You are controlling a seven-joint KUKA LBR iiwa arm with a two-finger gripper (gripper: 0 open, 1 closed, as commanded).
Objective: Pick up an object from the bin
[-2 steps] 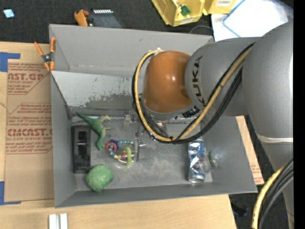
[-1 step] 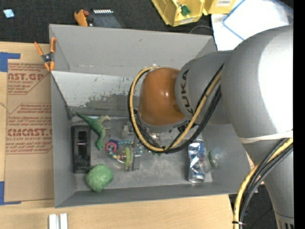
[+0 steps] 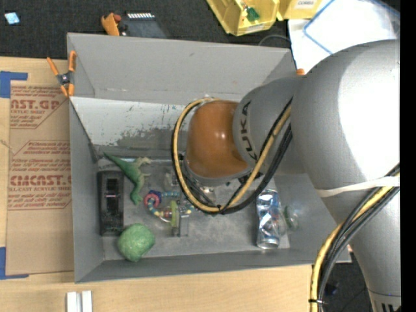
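Pincer [image 3: 177, 218] reaches down under the orange cover [image 3: 211, 140] on the arm's wrist, showing just past the cover's lower-left edge, low over the floor of the grey bin [image 3: 175, 67]. Whether it is open or closed I cannot tell, and nothing can be made out in its grip. Black and yellow cables [image 3: 179, 174] loop round the cover and partly hide it.

Closest to it is a small pink-and-blue trinket [image 3: 153, 200], just beside the pincer on the side away from the arm, below and left of the cover; whether the two touch is unclear. A green toy dinosaur [image 3: 133, 172] lies left of the cover, with its tail toward the bin's back wall and its body bending down toward the trinket. Farther left of the cover, a black oblong block [image 3: 110, 202] sits along the bin's left wall. A fuzzy green ball [image 3: 135, 241] rests below and left of the cover, near the front corner, just beside the block's lower end. Below and right of the cover, a crumpled silver-and-blue wrapper [image 3: 268, 220] lies well apart from the pincer.
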